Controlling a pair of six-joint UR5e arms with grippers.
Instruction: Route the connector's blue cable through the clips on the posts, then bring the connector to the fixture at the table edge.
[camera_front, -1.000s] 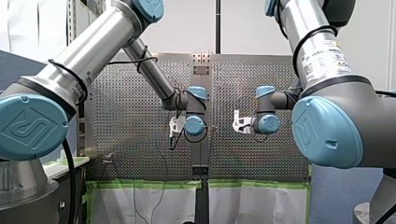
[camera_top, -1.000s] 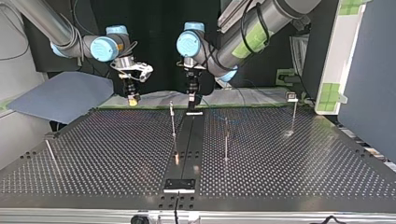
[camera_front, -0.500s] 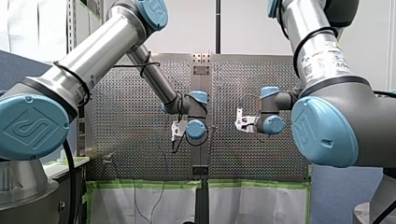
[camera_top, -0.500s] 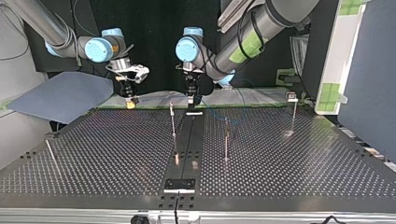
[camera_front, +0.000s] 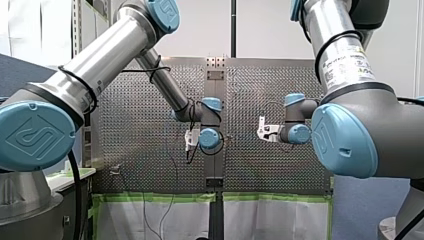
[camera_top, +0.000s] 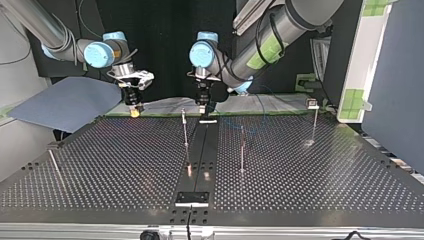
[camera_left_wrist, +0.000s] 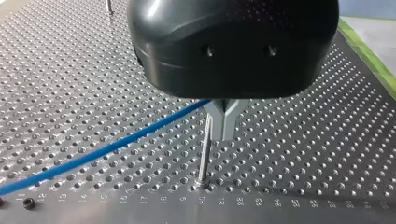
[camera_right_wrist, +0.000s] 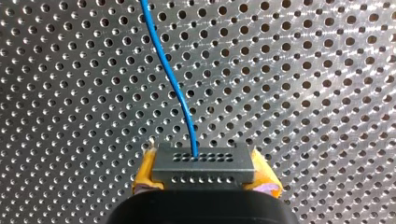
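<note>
My right gripper (camera_right_wrist: 205, 176) is clamped on the connector (camera_right_wrist: 204, 161), its yellow pads (camera_right_wrist: 144, 175) squeezing the grey block from both sides. It holds the block above the table (camera_top: 320, 170), near the edge on the arms' side. The blue cable (camera_right_wrist: 169, 70) leaves the connector's face and curves away over the holes. My left gripper (camera_left_wrist: 224, 132) has its metal fingers (camera_left_wrist: 217, 121) drawn together, and the cable runs in at their root, so I judge it pinched there. A thin post (camera_left_wrist: 203, 158) stands just beside the fingertips, close to the table's dark middle strip; its clip is hidden. The step in hand looks like seating the cable in this first clip. That calls for a taut span between the two grippers, a slow descent square to the post, and no sideways push that could bend it. The table is shiny perforated metal with a dark strip (camera_top: 199, 150) down its middle, and more posts stand well apart across it. Green tape (camera_front: 150, 197) lines the arms' edge, and the backdrop behind the arms is dark.
</note>
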